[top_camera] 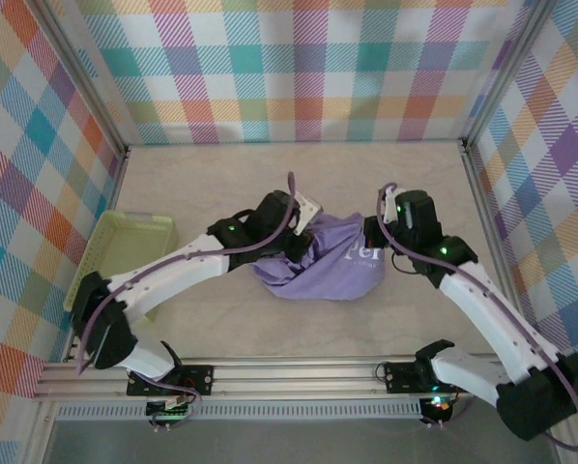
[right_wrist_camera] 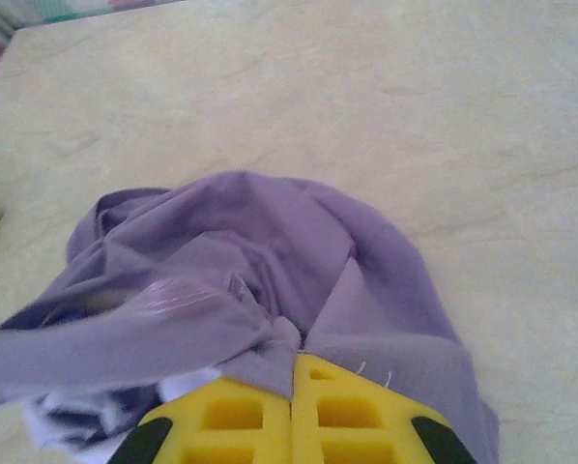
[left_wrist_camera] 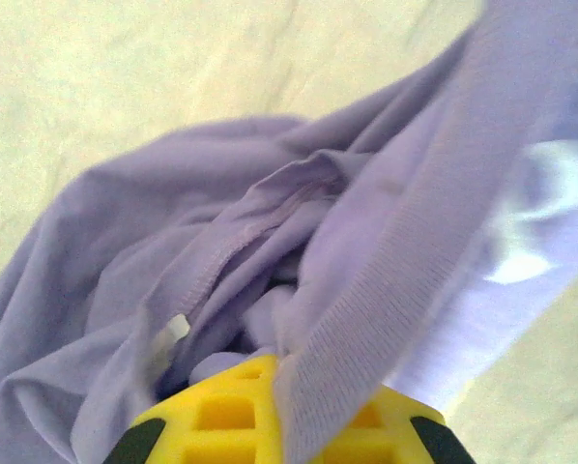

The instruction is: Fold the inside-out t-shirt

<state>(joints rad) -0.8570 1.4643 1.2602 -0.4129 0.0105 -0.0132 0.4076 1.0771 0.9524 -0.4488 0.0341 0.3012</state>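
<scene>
Jaws pressed together on both arms, cloth caught between. Left gripper [left_wrist_camera: 281, 406], yellow grid-moulded plastic fingers, pinching a ribbed knit band of the inside-out t-shirt [top_camera: 323, 266], next to a stitched hem and soft drooping folds. Right gripper [right_wrist_camera: 292, 401], same yellow waffle-patterned fingers, flush against each other, nipping a crumpled edge of the lavender fabric. Bunched into a rounded, wrinkled heap mid-table between the two grippers, white lettering on its right side seen from above. Underneath, pale matte marbled table [top_camera: 299, 179]. At the left edge, light-green rectangular plastic basket [top_camera: 125, 246], set askew, apart from the shirt.
</scene>
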